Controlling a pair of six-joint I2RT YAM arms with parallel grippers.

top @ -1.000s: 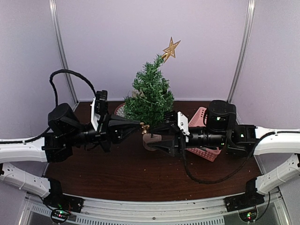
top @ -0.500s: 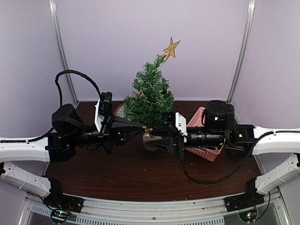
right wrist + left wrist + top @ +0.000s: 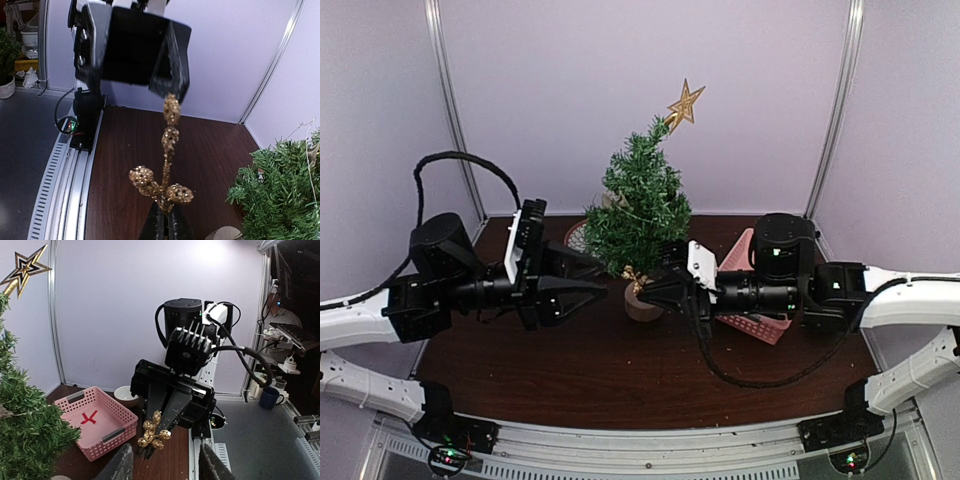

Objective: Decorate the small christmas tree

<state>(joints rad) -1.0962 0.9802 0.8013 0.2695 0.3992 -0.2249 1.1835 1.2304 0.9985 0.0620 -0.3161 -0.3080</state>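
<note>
The small christmas tree (image 3: pixel 640 205) stands at the back middle of the brown table (image 3: pixel 600 385), with a gold star (image 3: pixel 685 102) on top; the right gripper (image 3: pixel 163 220) is pinched tight on the stem of a gold glitter sprig (image 3: pixel 167 150), held in the air in front of the tree, well above the round wooden base (image 3: pixel 642 308); the left gripper (image 3: pixel 165 462) faces it from close by, its fingers (image 3: pixel 121 465) spread wide apart; a pink basket (image 3: pixel 95 425) sits on the table to the right of the tree.
</note>
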